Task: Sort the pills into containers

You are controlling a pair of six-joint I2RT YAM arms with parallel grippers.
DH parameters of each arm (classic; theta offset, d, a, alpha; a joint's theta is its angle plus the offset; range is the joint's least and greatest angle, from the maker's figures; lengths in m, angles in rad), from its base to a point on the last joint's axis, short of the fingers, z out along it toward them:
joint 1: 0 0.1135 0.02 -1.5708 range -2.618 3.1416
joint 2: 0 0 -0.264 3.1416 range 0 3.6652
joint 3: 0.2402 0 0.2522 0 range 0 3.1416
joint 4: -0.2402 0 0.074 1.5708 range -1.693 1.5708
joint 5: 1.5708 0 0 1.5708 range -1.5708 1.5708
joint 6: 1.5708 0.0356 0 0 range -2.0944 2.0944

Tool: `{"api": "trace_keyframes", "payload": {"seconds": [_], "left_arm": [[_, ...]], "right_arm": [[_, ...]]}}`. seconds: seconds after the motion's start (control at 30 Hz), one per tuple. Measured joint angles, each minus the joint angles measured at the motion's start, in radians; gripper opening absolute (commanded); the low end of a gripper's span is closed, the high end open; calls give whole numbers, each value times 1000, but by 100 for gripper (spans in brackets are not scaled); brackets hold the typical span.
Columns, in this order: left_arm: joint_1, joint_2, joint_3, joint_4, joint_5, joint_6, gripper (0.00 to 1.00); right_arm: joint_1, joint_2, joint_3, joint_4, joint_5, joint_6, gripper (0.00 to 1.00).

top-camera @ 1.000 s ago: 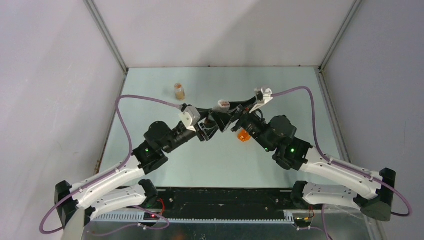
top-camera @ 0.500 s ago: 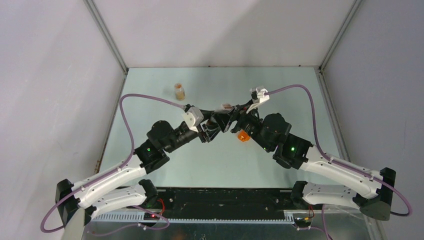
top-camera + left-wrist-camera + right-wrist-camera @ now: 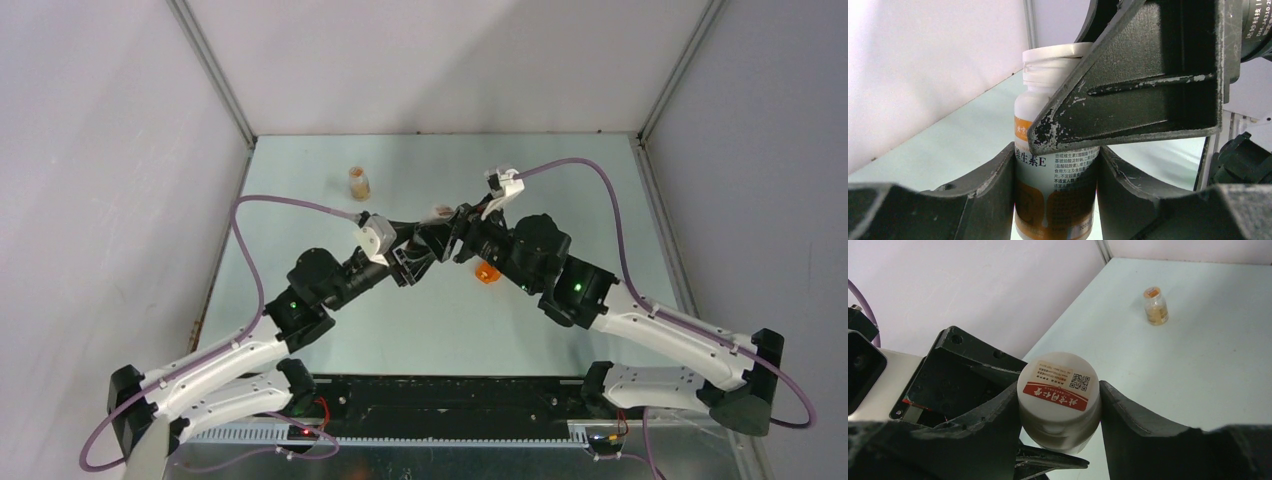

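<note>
Pale green table (image 3: 600,190) and plain light walls (image 3: 420,60) close in the scene, and the left arm (image 3: 230,355) and right arm (image 3: 660,330) reach in from the near edge to meet over the table's middle. At that meeting point the left gripper (image 3: 1055,160) is clamped on a white bottle (image 3: 1055,197), with one curved finger (image 3: 993,180) pressed to each side of its orange-and-white printed label. The bottle is held at a tilt between them. Its base is out of sight, but it hangs above the table. The right gripper (image 3: 1058,412) comes from the other side and is closed on the bottle's white cap (image 3: 1060,377), which bears a red band and a small square code on top. Both of its fingers touch the cap's rim, and the cap fills the gap between them. In the left wrist view, one scuffed black finger of the right gripper crosses in front of the bottle's neck. A small vial (image 3: 359,183) with an orange top stands upright on the far left part of the table, well apart from both grippers. An orange object (image 3: 487,271) lies on the table just beside the right arm's wrist, too small to make out. Purple cables (image 3: 610,200) arc from each wrist back toward the bases.
</note>
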Motion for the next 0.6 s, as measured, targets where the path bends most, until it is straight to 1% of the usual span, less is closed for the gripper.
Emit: {"api": "trace_keyframes", "payload": {"seconds": [0.03, 0.07, 0.1, 0.13, 0.17, 0.2, 0.23, 0.27, 0.3, 0.33, 0.37, 0.4, 0.43, 0.5, 0.6], "left_arm": [[2, -6, -11, 6, -5, -8, 21], [2, -10, -19, 10, -11, -14, 22], [3, -12, -25, 12, -16, -23, 23], [3, -12, -29, 14, -18, -26, 23], [3, -12, -32, 17, -21, -32, 26], [3, -12, -35, 19, -24, -35, 30], [3, -12, -36, 21, -27, -39, 44], [3, -12, -41, 27, -32, -40, 50], [3, -14, -45, 32, -40, -42, 62], [3, -16, -50, 35, -45, -43, 68], [3, -19, -60, 39, -61, -49, 79], [2, -21, -65, 47, -69, -48, 83], [2, -21, -69, 48, -84, -52, 90], [2, -22, -75, 44, -113, -57, 98], [2, -25, -95, 31, -159, -73, 99]], "right_arm": [[-1, 8, 6, -9, -6, 2, 40], [-3, 16, 12, -17, -10, 6, 36], [-5, 20, 13, -22, -16, 9, 28], [-8, 22, 13, -26, -22, 13, 24], [-10, 23, 13, -31, -28, 16, 18], [-14, 23, 13, -32, -33, 18, 16], [-17, 24, 13, -32, -38, 18, 13], [-19, 26, 15, -32, -42, 18, 12], [-21, 29, 15, -31, -47, 18, 12], [-23, 33, 16, -30, -51, 18, 11], [-24, 39, 16, -30, -57, 18, 11], [-26, 46, 16, -29, -65, 21, 11], [-26, 56, 16, -26, -77, 23, 11], [-30, 80, 16, -16, -96, 29, 11], [-46, 111, 16, -8, -127, 29, 11]]}}
